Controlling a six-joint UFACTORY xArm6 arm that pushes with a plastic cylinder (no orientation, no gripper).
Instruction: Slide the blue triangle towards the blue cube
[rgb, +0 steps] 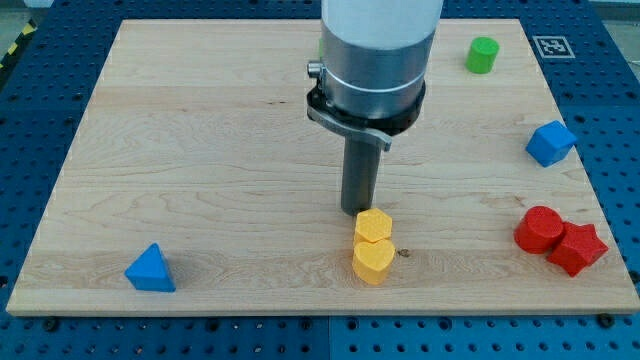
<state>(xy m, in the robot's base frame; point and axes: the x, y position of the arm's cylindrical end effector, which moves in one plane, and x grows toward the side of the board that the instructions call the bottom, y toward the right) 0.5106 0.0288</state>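
Blue triangle (150, 269) seen at bench (200, 150) bottom left, blue cube (550, 143) far at right edge. My tip (359, 210) placed just behind yellow blocks (373, 246), well apart from triangle. No gripper fitted, only rod.

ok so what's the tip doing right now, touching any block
My tip: no hand, holds nothing; it sits just behind the upper yellow block, contact cannot be told.
Far from the blue triangle and the blue cube.

a: what's the arm look like?
b: fat pale grey cylinder up top, then a silvery metal ring, then a black clamp collar with a small bolt poking out its left side.
a: and below?
b: straight dark grey rod down to my tip (358, 211).
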